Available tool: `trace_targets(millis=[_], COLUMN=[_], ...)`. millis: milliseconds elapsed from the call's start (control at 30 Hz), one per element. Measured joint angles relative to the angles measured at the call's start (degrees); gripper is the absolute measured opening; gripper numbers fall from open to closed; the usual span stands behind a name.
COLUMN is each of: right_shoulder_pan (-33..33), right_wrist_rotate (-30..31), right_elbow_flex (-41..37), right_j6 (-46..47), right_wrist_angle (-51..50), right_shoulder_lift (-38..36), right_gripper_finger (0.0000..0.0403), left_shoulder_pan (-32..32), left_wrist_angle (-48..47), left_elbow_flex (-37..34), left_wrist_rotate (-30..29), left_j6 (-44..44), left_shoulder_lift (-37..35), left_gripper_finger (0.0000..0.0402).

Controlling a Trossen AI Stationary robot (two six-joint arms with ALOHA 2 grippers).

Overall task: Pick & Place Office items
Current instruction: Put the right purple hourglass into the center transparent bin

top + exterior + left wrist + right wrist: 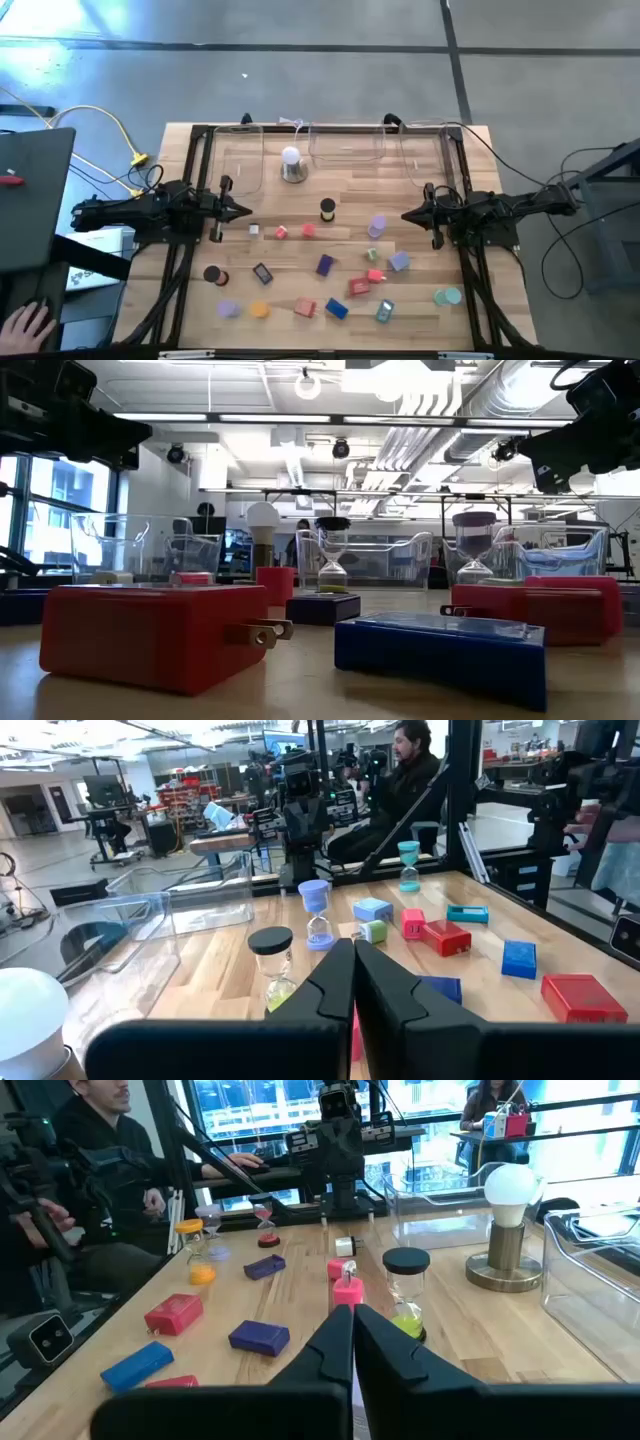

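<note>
Several small office items lie scattered on the wooden table [300, 190]: red [359, 287], pink [308, 230], blue [336, 308] and purple [325, 265] blocks, plus little hourglass-shaped rolls with black [327, 209], lilac [377, 226], teal [448, 296] and orange [260, 310] caps. My left gripper [245, 211] hovers shut at the table's left side, pointing right, and its fingers meet in the left wrist view [354, 942]. Opposite it, my right gripper [405, 215] hovers shut at the right side, pointing left [352, 1310]. Neither touches anything.
Three clear plastic trays [345, 145] line the far edge. A white dome on a metal base [291, 165] stands in front of them. A person's hand [25, 325] rests off the table at the near left. People sit beyond the table's sides [405, 770].
</note>
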Motion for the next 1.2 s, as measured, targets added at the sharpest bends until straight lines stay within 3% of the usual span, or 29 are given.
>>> trace_targets(millis=[233, 733, 967, 1200], right_shoulder_pan=[-0.01, -0.01, 0.0, -0.02], right_wrist_rotate=[0.0, 0.04, 0.32, 3.23], right_elbow_flex=[0.0, -0.23, -0.21, -0.12], right_j6=[-0.02, 0.0, 0.0, -0.28], right_wrist_angle=[0.0, 2.57, 2.74, 2.95], right_shoulder_lift=[0.0, -0.01, 0.01, 0.01], right_gripper_finger=[0.0002, 0.0002, 0.0002, 0.0015], left_shoulder_pan=[0.0, 0.0, 0.0, 0.0], left_wrist_angle=[2.13, 5.38, 5.38, 5.33], left_elbow_flex=[0.0, 0.0, 0.0, 0.0], left_wrist_rotate=[0.02, 0.02, -0.07, -6.53], left_j6=[2.25, -14.25, -14.51, -10.69], left_shoulder_lift=[0.02, 0.02, 0.02, 0.28], left_gripper_finger=[0.0003, 0.0003, 0.0003, 0.0003])
